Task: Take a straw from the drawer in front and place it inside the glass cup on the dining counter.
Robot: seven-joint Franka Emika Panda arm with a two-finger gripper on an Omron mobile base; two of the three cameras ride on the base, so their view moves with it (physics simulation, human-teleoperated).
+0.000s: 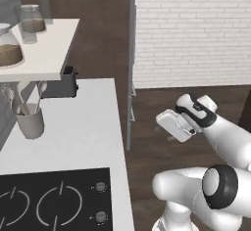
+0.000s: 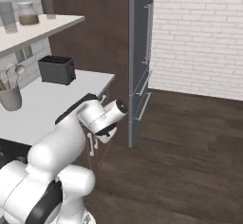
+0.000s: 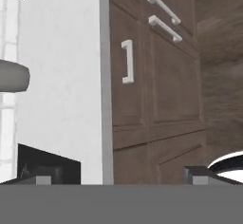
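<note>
The drawer (image 3: pixel 127 102) shows in the hand view as a narrow dark brown front just under the white counter edge. It is shut, and its slim white bar handle (image 3: pixel 127 61) crosses the front. My gripper (image 3: pixel 121 178) faces this front from a short way off. It is open, with nothing between its two dark fingertips (image 3: pixel 43 180). From the base cameras, the gripper (image 1: pixel 169 125) (image 2: pixel 105 133) hangs beside the counter's edge, above the wooden floor. The straw is hidden. The glass cup and the dining counter are out of view.
The white counter (image 1: pixel 83 127) carries a black cooktop (image 1: pixel 54 200), a grey utensil holder (image 1: pixel 30 121) and a dark toaster (image 2: pixel 57 70). A shelf (image 1: pixel 44 49) with jars hangs above it. Two more white handles (image 3: pixel 163 16) sit on the lower cabinet doors. A tall grey cabinet (image 2: pixel 140 52) stands beyond.
</note>
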